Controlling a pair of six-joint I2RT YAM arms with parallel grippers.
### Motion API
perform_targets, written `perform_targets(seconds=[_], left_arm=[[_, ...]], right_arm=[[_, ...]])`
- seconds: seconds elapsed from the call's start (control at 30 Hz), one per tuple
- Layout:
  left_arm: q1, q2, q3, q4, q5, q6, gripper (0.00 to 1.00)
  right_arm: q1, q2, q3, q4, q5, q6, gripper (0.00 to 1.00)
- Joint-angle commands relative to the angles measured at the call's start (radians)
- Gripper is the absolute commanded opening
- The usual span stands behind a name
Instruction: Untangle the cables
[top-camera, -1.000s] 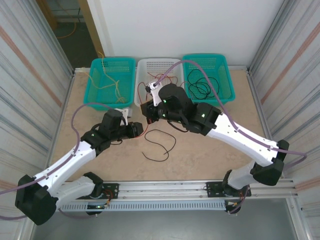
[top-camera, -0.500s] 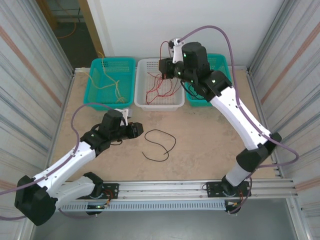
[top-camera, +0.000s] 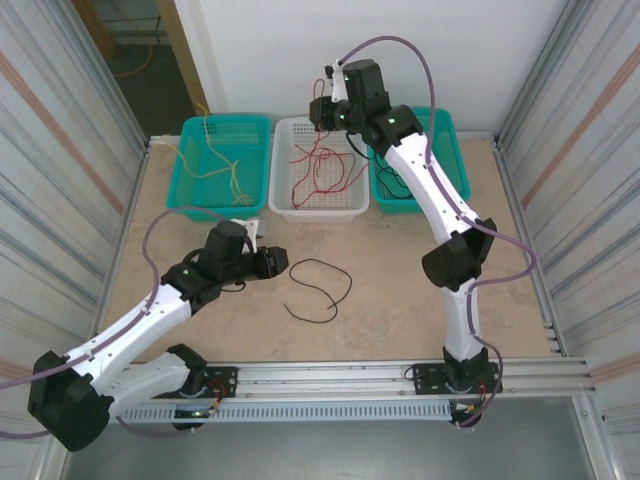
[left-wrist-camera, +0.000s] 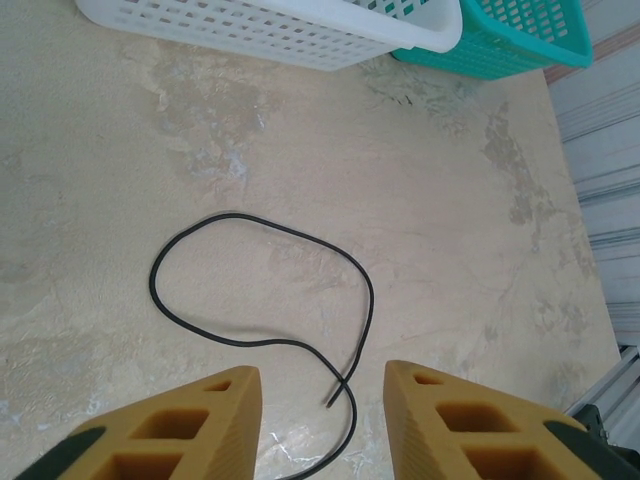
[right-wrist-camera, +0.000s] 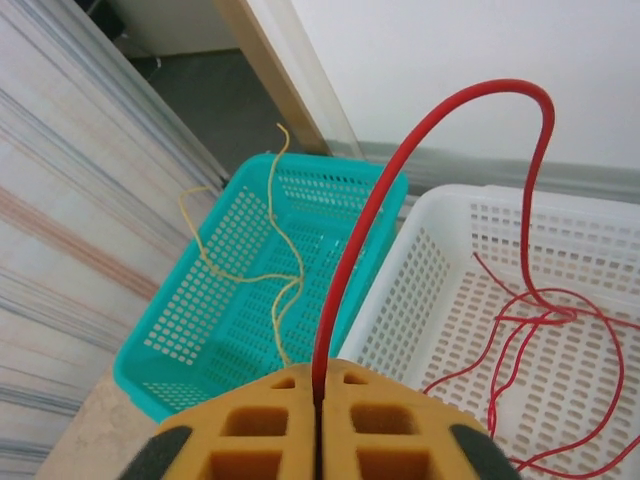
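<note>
Red cable (right-wrist-camera: 490, 88), lower end hidden between the closed right jaws.

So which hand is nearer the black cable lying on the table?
Left. The left hand hangs open above the table near the black cable. The right hand is far off, raised above the white basket, pinching a red cable.
</note>
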Motion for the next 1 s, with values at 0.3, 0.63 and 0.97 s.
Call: perform_targets(seconds=[0.3,0.63,0.97], left_arm=[[-0.008,-0.001,0.016,-0.028,-0.04,-0.016,0.54],[-0.029,0.103,0.011,-0.001,-0.022,-0.005,0.54],[-0.084,0.283,0.033,0.05,-0.022,0.024,0.56]], right_arm=[[-0.006,-0.058,-0.085,-0.079,-0.021,0.007,0.48],[0.002,-0.387,-0.576,0.048,0.18,0.069,0.49],[0.046,-0.635,-0.972,0.085,0.185,0.101,0.49]])
